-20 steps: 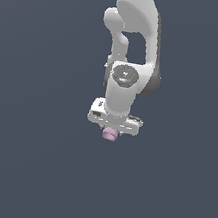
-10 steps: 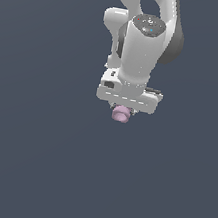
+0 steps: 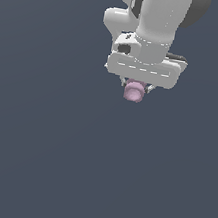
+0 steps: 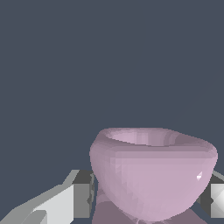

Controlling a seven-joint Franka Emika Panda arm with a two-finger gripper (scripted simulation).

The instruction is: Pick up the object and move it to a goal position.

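Claw of the white robot arm is pointing downward and pinching the object, a small pale pink-lilac piece, between its two fingers. The object is hanging just under the claw's broad white body, up in the air, with only plain dark grey-blue background around and below it; no worktop edge or goal marker is showing.

Judging by its looks, the piece is likely light and rigid, far smaller than the claw, with smooth rounded sides that could slip or twist if the grip loosens. Its widest rounded band, where the fingers are sitting on opposite sides, seems the safest place to hold; the narrower stepped end offers less surface.

The exterior view is showing the whole arrangement: the arm coming down from the top, the claw's body, and the object peeking out beneath, tiny against the machine. The fingers are almost hidden there. The wrist view is filling in the close detail: the object looms large with a bowl-like rounded side and a flat rim, and grey finger pads are pressing at each flank.
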